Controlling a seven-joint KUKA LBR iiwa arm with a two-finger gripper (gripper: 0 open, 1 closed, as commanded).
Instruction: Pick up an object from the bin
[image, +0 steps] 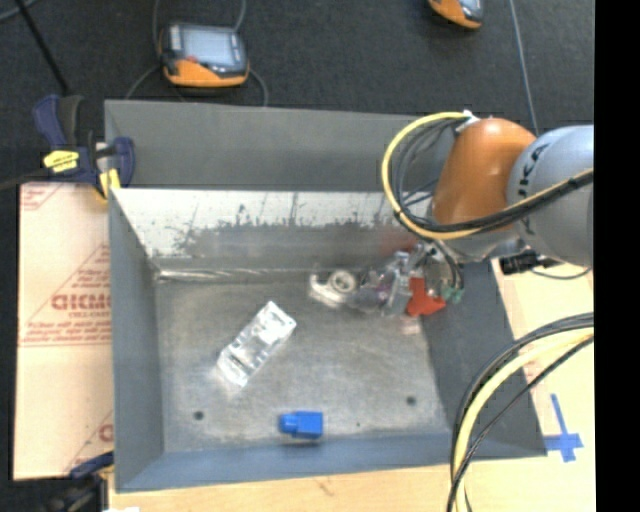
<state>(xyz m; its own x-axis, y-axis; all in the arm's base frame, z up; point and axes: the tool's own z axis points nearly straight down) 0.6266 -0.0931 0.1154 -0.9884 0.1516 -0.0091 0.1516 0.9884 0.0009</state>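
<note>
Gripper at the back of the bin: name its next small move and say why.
Probably shift the gripper slightly toward the view's left and lower it onto the silvery ring-shaped piece. That piece lies right beside it, near the back wall of the bin. The clear plastic packet and the blue block lie well apart from it, so the ring looks like the nearest pick.

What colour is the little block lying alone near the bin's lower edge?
Blue. The block shows best in the camera view.

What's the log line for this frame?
arm: low in bin, back-right | nearest: silvery ring, red piece | elsewhere: clear packet centre-left, blue block front | held: cannot tell
</note>
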